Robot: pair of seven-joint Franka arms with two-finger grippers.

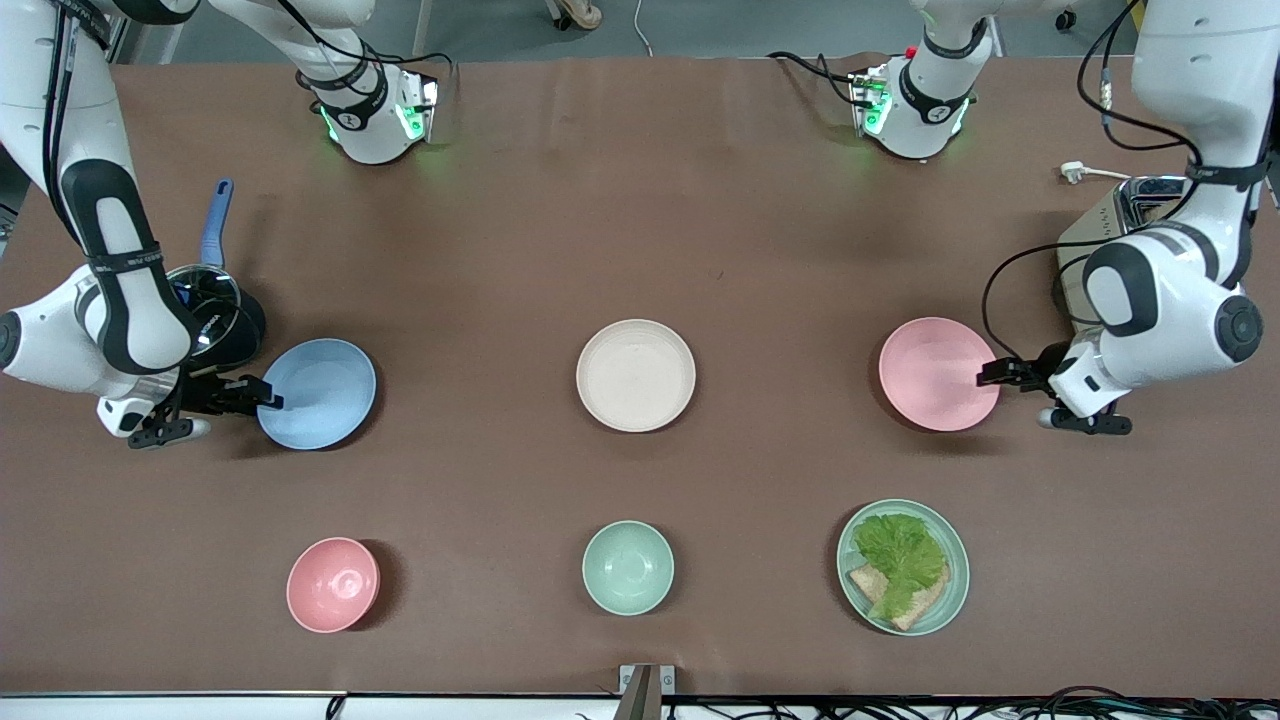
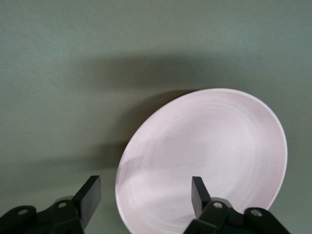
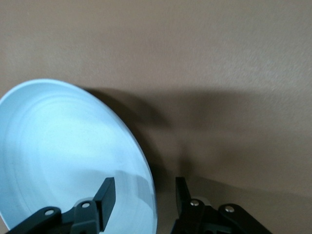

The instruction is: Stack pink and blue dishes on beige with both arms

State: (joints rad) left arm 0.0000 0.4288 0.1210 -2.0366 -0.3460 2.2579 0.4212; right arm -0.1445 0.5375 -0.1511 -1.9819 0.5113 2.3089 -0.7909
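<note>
The right gripper [image 1: 268, 397] sits at the rim of the blue plate [image 1: 318, 392], which lies toward the right arm's end of the table [image 1: 500, 220], level with the beige plate. In the right wrist view its fingers [image 3: 108, 194] are spread, one over the inside of the plate's edge and the other outside it, so the rim runs between them; they have not closed on it. The plate looks tipped, its rim raised off the table on the side away from the gripper, though the angle makes this hard to be sure of.

The beige plate [image 1: 636, 375] rests in the middle of the table with nothing on it. Nearer the front camera stand a pink bowl [image 1: 333, 584], a mint-green bowl [image 1: 628, 567] and a green plate [image 1: 903, 566] carrying lettuce and bread.

The pink plate [image 1: 936, 373] lies toward the left arm's end, also level with the beige plate. The left gripper [image 1: 988, 372] is at its rim, fingers [image 2: 89, 196] apart and straddling the edge without pinching it.

By my reading the task is barely begun: neither plate is gripped, lifted or carried, and both must yet be grasped, brought to the middle and set down on the beige plate, one on top of the other.
</note>
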